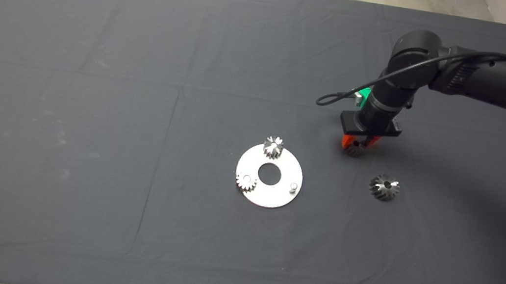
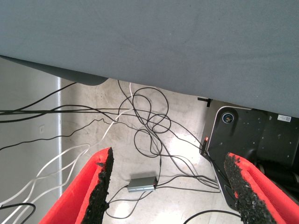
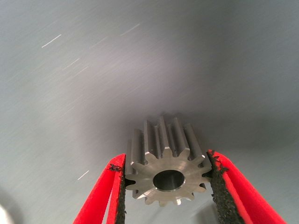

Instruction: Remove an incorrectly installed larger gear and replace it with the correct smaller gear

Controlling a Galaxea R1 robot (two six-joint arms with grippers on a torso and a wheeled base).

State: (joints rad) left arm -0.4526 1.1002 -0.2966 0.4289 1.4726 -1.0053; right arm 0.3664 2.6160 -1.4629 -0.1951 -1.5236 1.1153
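My right gripper point(image 1: 356, 145) is shut on the smaller gear point(image 1: 355, 149), over the mat to the right of the round steel plate point(image 1: 269, 199). In the right wrist view the red fingers point(image 3: 112, 186) press on both sides of this gear point(image 3: 163, 168), and its centre hole shows. The larger gear point(image 1: 384, 186) lies on the mat, right of the plate and nearer than my gripper. Two other small gears sit on the plate, one at its far edge point(image 1: 273, 147) and one at its left edge point(image 1: 246, 181). A bare peg point(image 1: 294, 186) stands on the plate's right side. My left gripper point(image 2: 168, 158) is open, empty and parked off the mat.
The plate has a large centre hole point(image 1: 270, 173). The left wrist view shows the mat's edge point(image 2: 93, 77), floor cables point(image 2: 149, 121) and a small grey box point(image 2: 141, 184). The right arm point(image 1: 489, 81) comes in over the mat's far right.
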